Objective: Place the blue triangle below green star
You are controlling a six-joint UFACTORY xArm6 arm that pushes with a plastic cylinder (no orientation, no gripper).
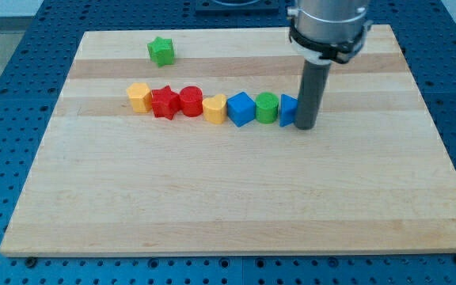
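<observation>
Wooden tabletop (236, 198) on blue pegboard. Tool is a bare rod, no jaws to open or close. My tip (305, 127) sits against the blue triangle (287, 112), at its 3 o'clock. Green star (161, 51) lies far off at 10 o'clock, so the push runs toward 10.

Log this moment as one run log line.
my tip: at blue triangle, its right side | green star: upper left, alone | triangle: not yet below star
</observation>
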